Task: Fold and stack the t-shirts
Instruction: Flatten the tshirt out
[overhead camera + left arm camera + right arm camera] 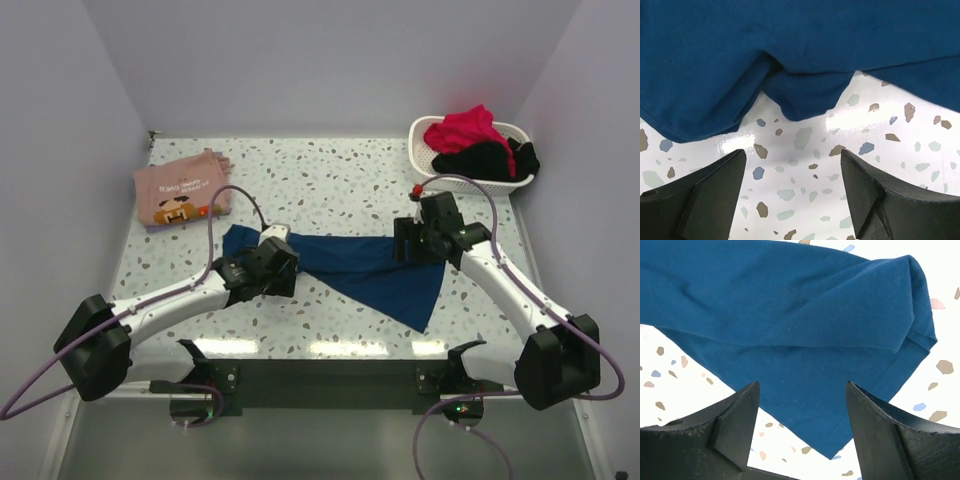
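Blue tee (370, 265): middle of desk (330, 180), rumpled, not yet folded. Pink tee (180, 192): far left, folded flat. Left gripper (792, 155) and right gripper (802, 385): jaws wide, holding nothing, one at each end of blue tee. Left to do: fold blue, stack.

Lettering on the pink t-shirt (180, 192) is illegible.
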